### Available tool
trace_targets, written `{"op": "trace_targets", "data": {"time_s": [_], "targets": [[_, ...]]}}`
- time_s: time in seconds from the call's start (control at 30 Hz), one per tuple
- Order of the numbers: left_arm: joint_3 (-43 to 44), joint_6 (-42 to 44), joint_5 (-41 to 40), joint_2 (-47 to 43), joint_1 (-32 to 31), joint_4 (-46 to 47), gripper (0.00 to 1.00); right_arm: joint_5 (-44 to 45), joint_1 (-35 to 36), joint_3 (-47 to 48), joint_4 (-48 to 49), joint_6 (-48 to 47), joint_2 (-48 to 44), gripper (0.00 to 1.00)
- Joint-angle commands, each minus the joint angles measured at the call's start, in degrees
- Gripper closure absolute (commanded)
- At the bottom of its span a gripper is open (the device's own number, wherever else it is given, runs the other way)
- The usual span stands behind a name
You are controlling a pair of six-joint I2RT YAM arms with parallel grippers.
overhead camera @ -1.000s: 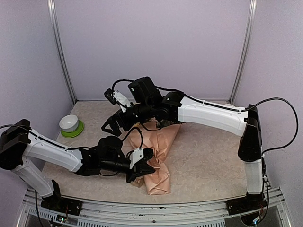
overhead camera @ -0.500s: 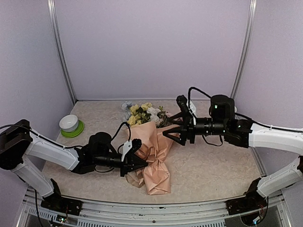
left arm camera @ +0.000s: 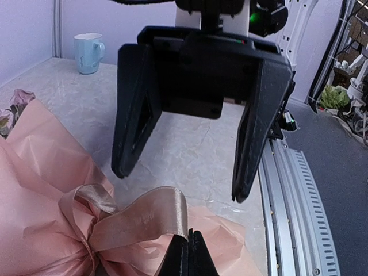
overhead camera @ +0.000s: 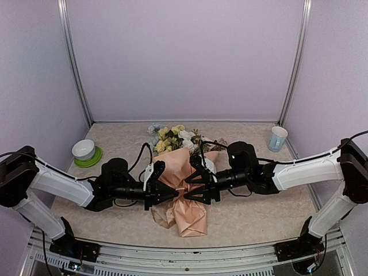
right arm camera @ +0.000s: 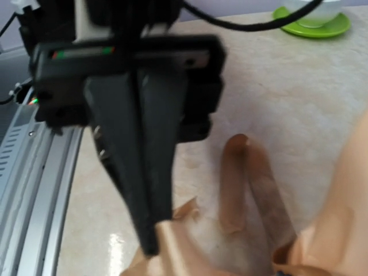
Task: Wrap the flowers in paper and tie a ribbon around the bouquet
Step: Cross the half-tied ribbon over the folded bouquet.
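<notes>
The bouquet lies mid-table: flowers (overhead camera: 172, 137) at the far end, peach-pink paper (overhead camera: 190, 215) cinched at the waist. A tan ribbon (left arm camera: 144, 215) is tied there with loops standing out. My left gripper (left arm camera: 190, 256) is shut on one loop's end; from above it (overhead camera: 174, 194) lies at the waist's left side. My right gripper (left arm camera: 179, 185) faces it from the right, open, one finger either side of that loop without touching it. In the right wrist view the left fingers (right arm camera: 144, 190) pinch the ribbon, and a free loop (right arm camera: 241, 178) lies beside them. The right gripper's own fingers are out of that view.
A white bowl on a green saucer (overhead camera: 86, 152) stands at the left. A pale blue cup (overhead camera: 278, 138) stands at the back right. A metal rail (left arm camera: 299, 218) runs along the table's near edge. Tent walls and poles close in the back and sides.
The right arm swung from the far left side over to the right, then came in low facing the left gripper, jaws narrowing. The left gripper stayed shut and drew slightly left.
</notes>
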Motion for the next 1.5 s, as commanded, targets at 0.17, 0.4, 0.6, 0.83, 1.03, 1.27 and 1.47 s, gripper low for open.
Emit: {"op": "trace_targets", "data": {"time_s": [0.17,0.4,0.6,0.83,1.03,1.27,1.47], "targets": [[-0.91,-13.61,6.77,3.63,1.89,19.35,1.00,-0.25,1.64,2.05,7.58,0.90,3.72,0.44],[-1.20,-14.25,5.80,4.88,2.19,20.46,1.00,-0.90,2.24,2.15,7.56,1.75,4.83,0.73],[-1.47,-13.23,4.39,5.14,2.55,19.25,1.00,-0.46,2.15,2.46,5.47,1.31,4.53,0.96],[0.20,-15.89,-3.89,1.67,3.55,7.41,0.63,0.25,1.57,3.79,2.85,1.23,5.16,1.00],[7.13,-27.62,-39.08,-10.77,4.09,-36.62,0.32,-0.64,0.67,4.28,1.71,1.86,5.68,1.00],[-0.14,-43.33,-47.03,-17.36,6.81,-52.87,0.18,-1.86,0.60,4.23,2.82,1.36,6.33,1.00],[-3.74,-44.39,-39.26,-11.13,8.53,-46.82,0.20,-2.15,0.60,4.60,2.23,1.43,6.82,1.00]]}}
